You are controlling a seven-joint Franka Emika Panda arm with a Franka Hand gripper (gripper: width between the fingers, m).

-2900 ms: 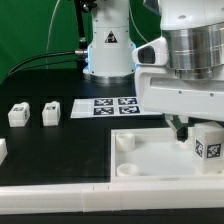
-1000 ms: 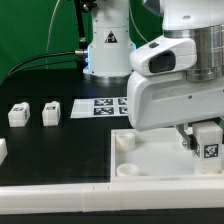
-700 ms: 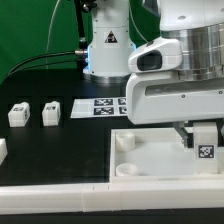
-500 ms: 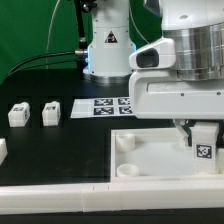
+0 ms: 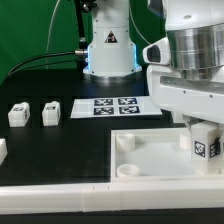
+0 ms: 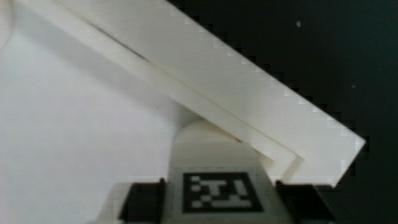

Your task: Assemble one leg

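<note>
A white tagged leg [image 5: 207,143] stands upright on the large white square tray [image 5: 150,155], at the exterior view's right. My gripper [image 5: 200,128] comes down onto its top from above, mostly hidden by the arm's big white and grey body. In the wrist view the leg [image 6: 221,170] sits between my two dark fingers [image 6: 139,196], tag facing the camera, and the fingers press its sides. The tray [image 6: 71,120] fills the wrist view behind it. Two more white tagged legs [image 5: 18,114] [image 5: 51,112] lie on the black table at the exterior view's left.
The marker board [image 5: 111,106] lies flat in front of the robot's base [image 5: 108,50]. A round socket [image 5: 126,142] shows at the tray's near corner. A long white piece [image 5: 60,193] runs along the front edge, and a white part [image 5: 3,152] sits at the left edge.
The wrist has turned back and forth over the tray, holding the leg only on the second turn. The leg has stayed at nearly the same spot and height.
</note>
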